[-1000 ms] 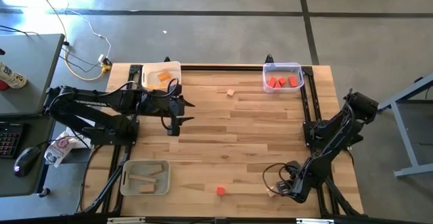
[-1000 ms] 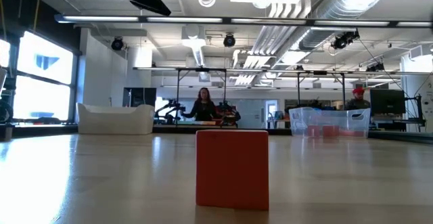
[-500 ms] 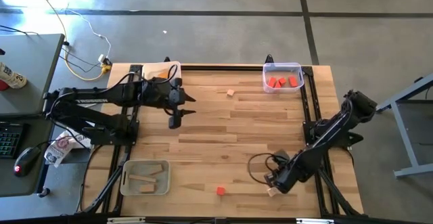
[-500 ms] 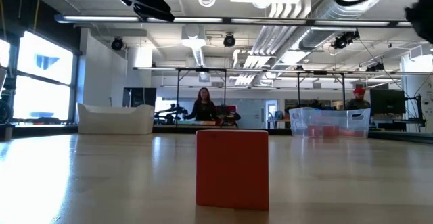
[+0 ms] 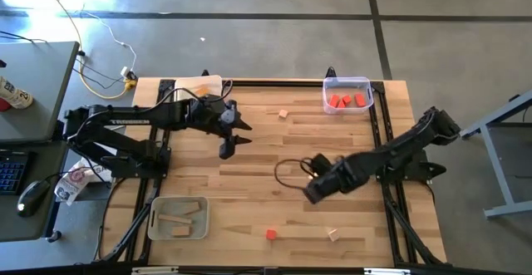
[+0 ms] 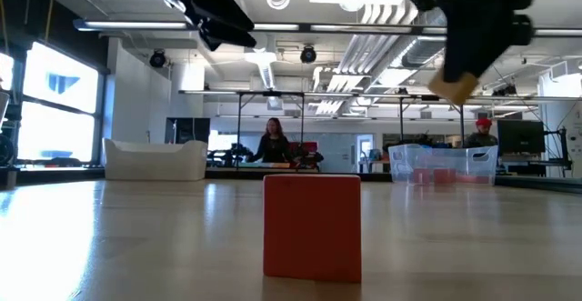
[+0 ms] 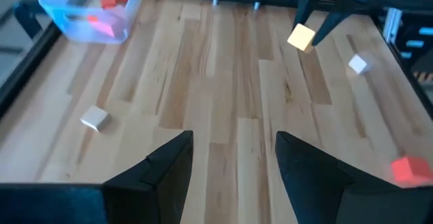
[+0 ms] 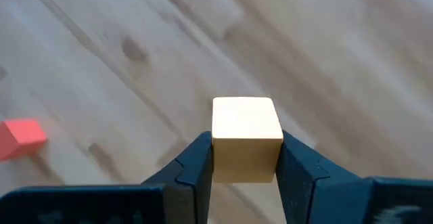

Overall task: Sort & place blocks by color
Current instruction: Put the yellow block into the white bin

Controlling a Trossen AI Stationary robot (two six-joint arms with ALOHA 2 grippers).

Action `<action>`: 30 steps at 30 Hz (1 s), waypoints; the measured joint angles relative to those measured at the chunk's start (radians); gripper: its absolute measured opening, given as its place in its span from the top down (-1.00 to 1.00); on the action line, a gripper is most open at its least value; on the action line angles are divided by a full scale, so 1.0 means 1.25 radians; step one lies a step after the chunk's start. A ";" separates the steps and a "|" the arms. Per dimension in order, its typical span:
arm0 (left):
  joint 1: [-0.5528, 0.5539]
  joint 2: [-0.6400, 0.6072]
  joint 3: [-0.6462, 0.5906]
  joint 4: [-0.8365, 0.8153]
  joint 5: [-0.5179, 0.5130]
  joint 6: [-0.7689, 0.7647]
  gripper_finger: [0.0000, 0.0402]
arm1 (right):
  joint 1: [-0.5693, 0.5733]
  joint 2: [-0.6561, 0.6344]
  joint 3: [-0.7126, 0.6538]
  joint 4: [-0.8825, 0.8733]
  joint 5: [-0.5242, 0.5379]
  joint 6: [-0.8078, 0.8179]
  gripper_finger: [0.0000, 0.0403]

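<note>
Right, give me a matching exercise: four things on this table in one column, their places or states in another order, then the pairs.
Things:
1. small tan wooden cube
2. small red wooden cube
3. clear plastic tray with red blocks
4. left pincer

Places or states:
A. far right corner of the table
B. open, holding nothing
C. clamped in the right pincer, off the table
D. loose on the table near its front edge

Pairs: 1-C, 2-D, 3-A, 4-B
</note>
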 joint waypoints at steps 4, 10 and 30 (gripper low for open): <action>0.010 0.010 0.000 0.004 0.003 -0.064 0.03 | -0.058 0.000 0.035 0.000 0.021 -0.141 0.49; 0.056 0.013 -0.001 0.039 0.140 -0.165 0.03 | -0.122 0.000 0.088 0.020 0.079 -0.358 0.49; 0.138 0.013 -0.001 0.283 0.327 -0.458 0.03 | -0.237 0.000 0.186 0.374 0.135 -1.124 0.49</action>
